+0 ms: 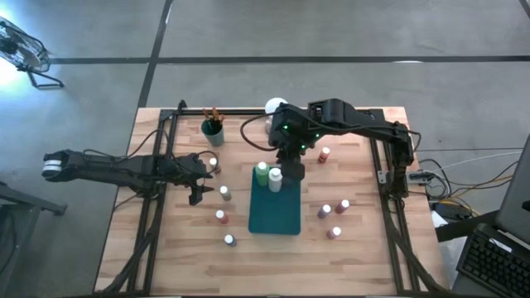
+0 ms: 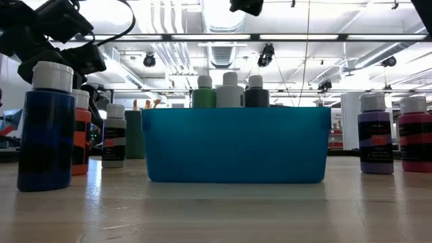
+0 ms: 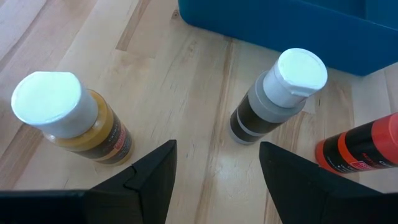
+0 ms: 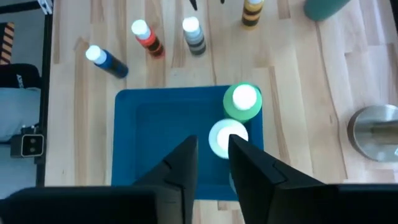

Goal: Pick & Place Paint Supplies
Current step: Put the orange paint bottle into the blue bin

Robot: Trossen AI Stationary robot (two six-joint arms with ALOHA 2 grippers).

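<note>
A teal tray (image 1: pixel 280 217) lies mid-table. A green bottle (image 4: pixel 242 101) and a white bottle (image 4: pixel 225 138) stand upright in its far end; the low view shows a dark bottle (image 2: pixel 255 91) beside them. My right gripper (image 4: pixel 213 163) hangs high above these bottles, pointing steeply down, its fingers a narrow gap apart with nothing between them. My left gripper (image 3: pixel 214 168) waits open, low over the table left of the tray, facing a yellow-brown bottle (image 3: pixel 74 121) and a grey bottle (image 3: pixel 277 93), both standing on the wood.
Loose bottles stand left of the tray (image 1: pixel 224 192), (image 1: pixel 221 217), (image 1: pixel 229 240) and right of it (image 1: pixel 325 153), (image 1: pixel 342 204), (image 1: pixel 334 233). A green cup with brushes (image 1: pixel 213 128) and a white ball on a metal base (image 1: pixel 275 106) stand at the far edge.
</note>
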